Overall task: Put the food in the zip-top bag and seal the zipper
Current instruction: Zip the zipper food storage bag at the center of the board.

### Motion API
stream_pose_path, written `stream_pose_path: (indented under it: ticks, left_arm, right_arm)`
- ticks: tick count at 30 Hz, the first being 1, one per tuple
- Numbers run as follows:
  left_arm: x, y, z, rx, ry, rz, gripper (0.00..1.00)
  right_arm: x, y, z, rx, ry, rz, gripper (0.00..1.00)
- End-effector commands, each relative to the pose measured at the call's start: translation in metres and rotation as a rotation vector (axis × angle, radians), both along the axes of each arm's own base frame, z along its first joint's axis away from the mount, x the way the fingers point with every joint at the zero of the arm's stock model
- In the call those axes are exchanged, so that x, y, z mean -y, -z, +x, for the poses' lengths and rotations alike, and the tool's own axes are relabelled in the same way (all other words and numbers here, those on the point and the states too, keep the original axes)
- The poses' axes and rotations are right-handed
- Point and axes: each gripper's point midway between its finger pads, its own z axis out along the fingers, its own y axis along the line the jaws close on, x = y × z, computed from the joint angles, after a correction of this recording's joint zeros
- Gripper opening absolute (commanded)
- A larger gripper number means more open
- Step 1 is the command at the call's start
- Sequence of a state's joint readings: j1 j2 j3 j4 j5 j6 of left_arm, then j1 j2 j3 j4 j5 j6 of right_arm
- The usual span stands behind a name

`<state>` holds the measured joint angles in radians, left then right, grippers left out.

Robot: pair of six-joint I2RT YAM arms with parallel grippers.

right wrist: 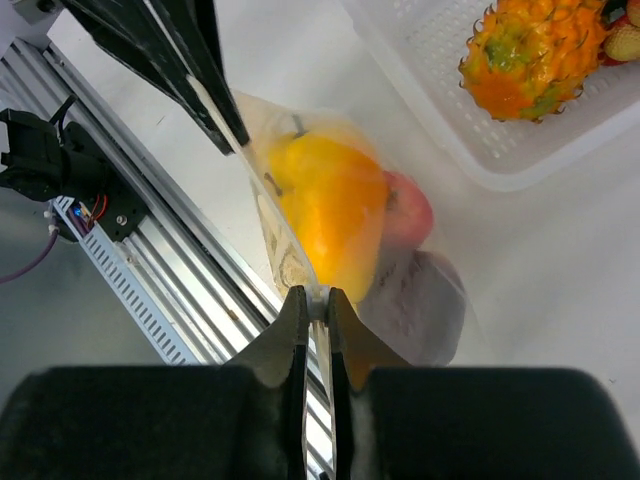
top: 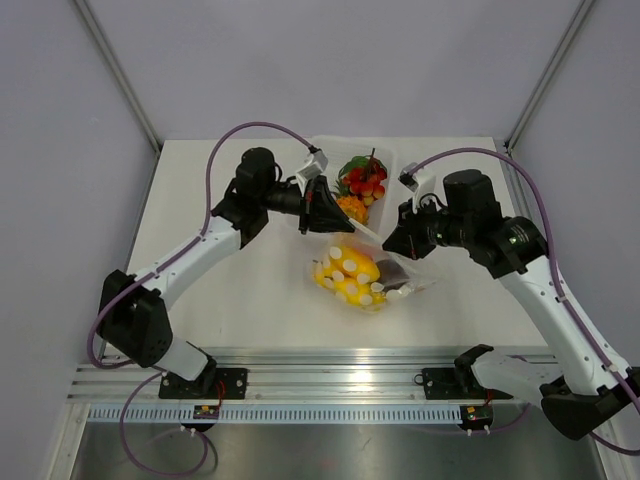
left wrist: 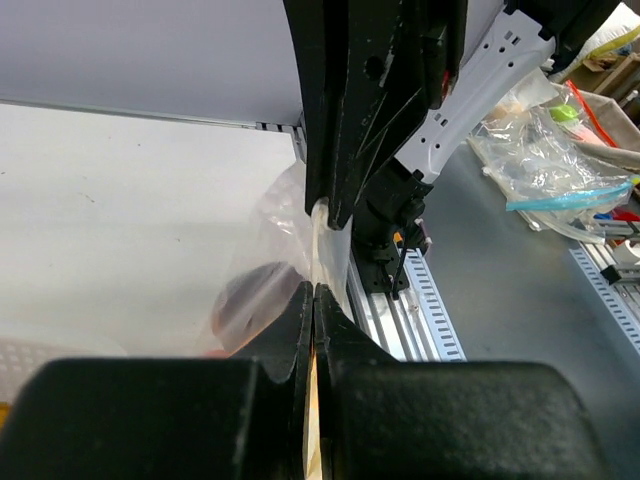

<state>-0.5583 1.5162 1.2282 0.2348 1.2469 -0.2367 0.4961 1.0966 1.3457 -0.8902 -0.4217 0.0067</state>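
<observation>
The zip-top bag (top: pixel 418 284) hangs stretched between my two grippers above the table. Inside it are yellow food (top: pixel 346 274) and a dark purple piece (top: pixel 394 271). My left gripper (top: pixel 326 208) is shut on the left end of the zipper (top: pixel 364 238). My right gripper (top: pixel 398 242) is shut partway along it. In the right wrist view my jaws (right wrist: pixel 318 300) pinch the zipper strip (right wrist: pixel 275 232), with the yellow food (right wrist: pixel 335 215), a red piece (right wrist: pixel 412 215) and the purple piece (right wrist: pixel 425 300) below. In the left wrist view my jaws (left wrist: pixel 316 292) are shut on the bag rim (left wrist: pixel 330 250).
The white tray (top: pixel 398 160) stands at the back, right behind the bag, with red, green and orange fruit (top: pixel 358 185) in it. Its orange spiky fruit (right wrist: pixel 528 50) shows in the right wrist view. The aluminium rail (top: pixel 330 380) runs along the near edge.
</observation>
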Motion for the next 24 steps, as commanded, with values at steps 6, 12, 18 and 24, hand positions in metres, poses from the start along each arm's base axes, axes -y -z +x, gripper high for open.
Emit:
stream_pose_path:
  ticks: [6, 12, 18, 24]
  left_arm:
    - [-0.06, -0.072, 0.009, 0.127, -0.225, -0.068, 0.0]
    - [-0.091, -0.086, 0.026, 0.175, -0.406, -0.069, 0.0]
    - [-0.117, -0.082, 0.054, 0.139, -0.564, -0.062, 0.0]
    - [-0.136, -0.089, 0.061, 0.151, -0.649, -0.085, 0.0]
  right_arm:
    - [0.029, 0.007, -0.02, -0.028, 0.109, -0.051, 0.01]
    - [0.033, 0.015, -0.026, -0.041, 0.121, -0.055, 0.01]
    - [0.036, 0.019, -0.028, -0.042, 0.136, -0.056, 0.01]
    - [0.038, 0.025, -0.031, -0.053, 0.138, -0.06, 0.01]
